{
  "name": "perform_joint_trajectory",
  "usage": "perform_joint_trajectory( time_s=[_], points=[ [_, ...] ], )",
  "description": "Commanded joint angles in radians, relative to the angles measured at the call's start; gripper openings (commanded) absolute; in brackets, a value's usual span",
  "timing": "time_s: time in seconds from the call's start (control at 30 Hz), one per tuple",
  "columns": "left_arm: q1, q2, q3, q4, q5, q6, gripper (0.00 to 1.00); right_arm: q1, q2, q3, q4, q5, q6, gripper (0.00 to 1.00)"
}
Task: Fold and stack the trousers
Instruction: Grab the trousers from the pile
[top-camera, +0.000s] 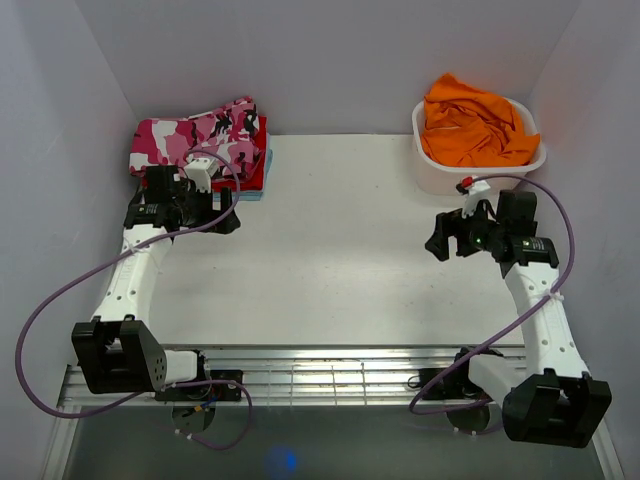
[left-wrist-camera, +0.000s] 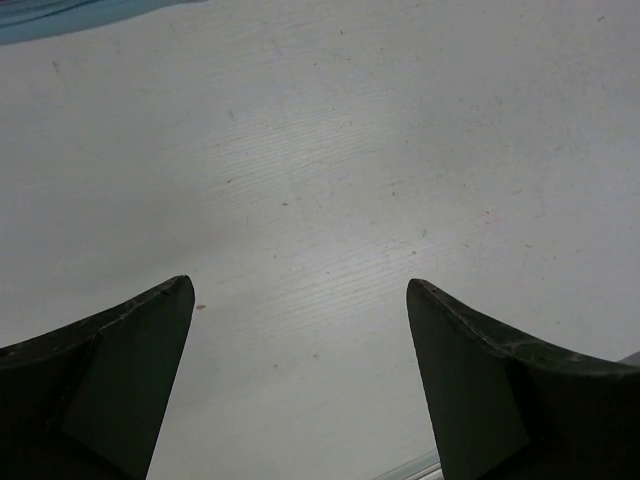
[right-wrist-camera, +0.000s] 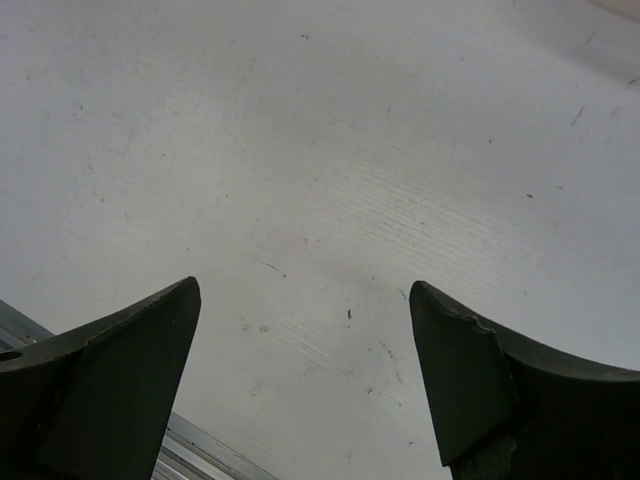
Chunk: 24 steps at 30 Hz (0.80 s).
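The bright orange trousers (top-camera: 472, 128) lie crumpled in a white tub (top-camera: 483, 167) at the back right of the table. My right gripper (top-camera: 438, 240) hovers just in front of the tub and left of it, open, with nothing between its fingers (right-wrist-camera: 120, 370); its wrist view shows only bare table under the right gripper (right-wrist-camera: 305, 290). At the back left my left gripper (top-camera: 228, 212) is open and empty too. Only white table shows between the jaws of the left gripper (left-wrist-camera: 300, 290). Neither gripper touches the trousers.
A pink, white and black camouflage garment (top-camera: 195, 135) lies on a stack at the back left, over a red garment (top-camera: 256, 172) and a light blue one (left-wrist-camera: 60, 15). White walls close in the table on three sides. A metal rack (top-camera: 330, 375) runs along the near edge.
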Motion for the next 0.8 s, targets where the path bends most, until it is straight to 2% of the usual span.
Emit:
perform_joint_trajectory(
  time_s=[0.0,0.17,0.37,0.4,0.5,0.57,0.77],
  points=[
    [-0.005,-0.06,0.007,0.027,0.027,0.023,0.98,-0.004,0.077,0.16,0.073,0.014,0.014,0.9],
    [-0.005,-0.057,0.032,0.025,0.11,0.02,0.98,-0.004,0.244,0.413,0.181,0.147,-0.008,0.9],
    [-0.005,-0.034,0.062,0.019,0.191,-0.011,0.98,-0.008,0.555,0.678,0.375,0.329,-0.087,0.9],
    [-0.005,-0.026,0.064,0.018,0.199,-0.016,0.98,-0.013,0.651,0.779,0.388,0.338,-0.098,0.9],
    [-0.005,-0.014,0.056,0.016,0.226,-0.04,0.98,-0.042,0.834,0.986,0.41,0.294,-0.118,0.9],
    [-0.005,0.002,0.047,0.015,0.243,-0.057,0.98,-0.06,0.908,1.054,0.467,0.22,-0.101,0.9],
    [-0.005,0.006,-0.01,0.016,0.266,-0.091,0.98,-0.083,1.184,1.316,0.537,0.208,-0.109,0.9]
  ],
)
